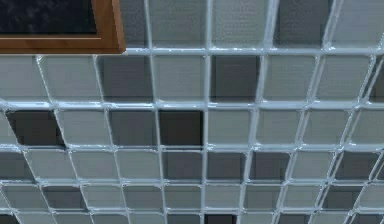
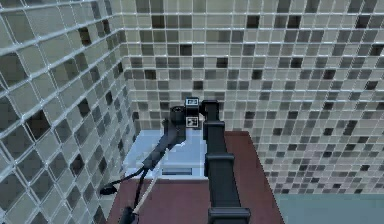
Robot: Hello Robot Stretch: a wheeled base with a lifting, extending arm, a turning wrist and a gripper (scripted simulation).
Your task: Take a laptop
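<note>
The end effector (image 2: 128, 184) sits centre-left in the arm side view, above the reddish-brown surface (image 2: 255, 185); I cannot tell whether it holds anything. A pale slab (image 2: 180, 162), perhaps the laptop, lies on that surface behind it, so the taking looks unfinished.

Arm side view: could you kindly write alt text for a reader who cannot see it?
A dark square arm bar reaches over a reddish-brown tabletop in a grey-tiled wall corner. Its dark two-finger gripper shows against a pale grey flat slab, perhaps the laptop; whether it holds anything cannot be told.
</note>
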